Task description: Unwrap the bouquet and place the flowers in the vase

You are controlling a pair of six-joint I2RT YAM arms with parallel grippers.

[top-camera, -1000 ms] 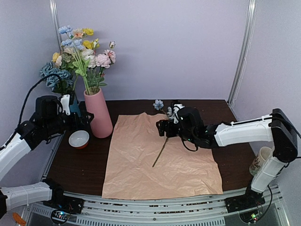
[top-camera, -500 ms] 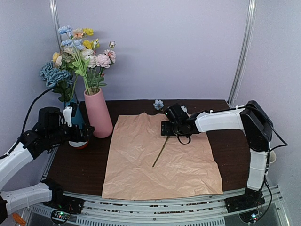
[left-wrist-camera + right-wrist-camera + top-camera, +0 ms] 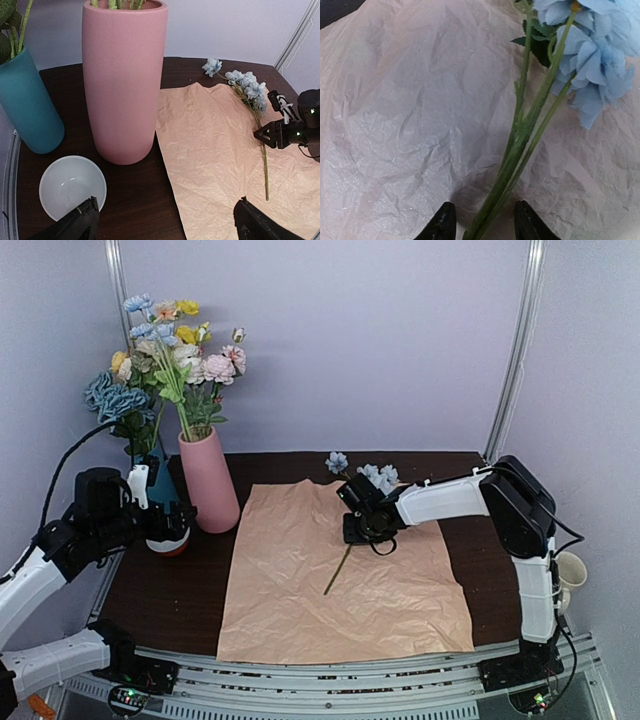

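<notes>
Right end effector (image 3: 360, 528) hovered mid-frame, jaws apart astride the thin green stem of the blue flowers (image 3: 378, 477) lying on the peach paper (image 3: 300, 590), right of the pink vase (image 3: 208, 485), and they looked light, bendy, best pinched mid-stem.

Matte pink vase (image 3: 208, 485) at ten o'clock, with a teal vase (image 3: 27, 105) beside it. The bowl (image 3: 72, 186) is white inside, red outside. Crinkled peach paper (image 3: 340, 580) on the dark brown table (image 3: 180, 590). At one o'clock, a light-blue flower (image 3: 378, 477) with a green stem (image 3: 338, 568). Lilac wall (image 3: 380, 340).
</notes>
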